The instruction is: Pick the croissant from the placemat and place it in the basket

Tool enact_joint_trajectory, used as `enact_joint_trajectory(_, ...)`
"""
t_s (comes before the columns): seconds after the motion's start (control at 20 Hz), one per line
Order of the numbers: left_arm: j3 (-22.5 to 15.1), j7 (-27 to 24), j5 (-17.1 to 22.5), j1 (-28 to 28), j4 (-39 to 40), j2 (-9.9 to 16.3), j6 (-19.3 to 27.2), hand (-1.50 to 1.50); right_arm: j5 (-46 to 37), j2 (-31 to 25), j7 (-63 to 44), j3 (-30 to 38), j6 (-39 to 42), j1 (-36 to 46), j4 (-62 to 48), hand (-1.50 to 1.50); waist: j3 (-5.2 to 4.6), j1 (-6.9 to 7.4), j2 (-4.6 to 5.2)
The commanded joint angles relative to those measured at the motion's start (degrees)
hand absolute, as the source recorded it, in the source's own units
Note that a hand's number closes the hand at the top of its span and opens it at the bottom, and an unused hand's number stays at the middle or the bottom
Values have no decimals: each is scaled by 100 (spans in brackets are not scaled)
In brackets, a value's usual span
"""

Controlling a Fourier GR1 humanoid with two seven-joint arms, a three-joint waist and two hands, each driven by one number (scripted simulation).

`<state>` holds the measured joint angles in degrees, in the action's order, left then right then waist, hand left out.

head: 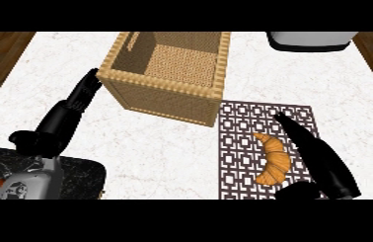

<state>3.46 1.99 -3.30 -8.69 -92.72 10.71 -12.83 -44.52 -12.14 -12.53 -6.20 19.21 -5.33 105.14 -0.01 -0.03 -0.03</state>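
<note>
Looking down from the head view: the croissant is lying on the dark patterned placemat, over toward the mat's right half, curved and running roughly top to bottom. The right hand sits just beside it on the right, fingers stretched out straight and pointing up the mat, thumb sticking out below the croissant's lower tip. So that hand is spread open and not wrapped around anything; can't quite tell if the fingers brush the pastry or just hang next to it.

The wicker basket stands on the white marble desk, its near corner right at the placemat's upper left edge. The left hand is out on the left of the basket, fingers straight and relaxed, holding nothing. A white and black object pokes in at the upper right edge.
</note>
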Motion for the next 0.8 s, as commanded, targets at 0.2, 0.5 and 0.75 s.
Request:
enact_joint_trajectory(0.2, 30, -239, -137, -116, 200, -100, 4, 0, -391, 96, 87, -43, -152, 152, -755, -150, 1, -10, 2)
enact_joint_trajectory(0.5, 135, -503, -78, 295, 88, 29, -267, 0, -60, -64, 114, 409, 288, 502, -830, -150, 0, 6, 0)
enact_joint_trajectory(0.75, 197, -154, -37, -248, 397, -37, -191, 0, -260, -54, 673, 172, 21, 244, -1501, -150, 1, -10, 4)
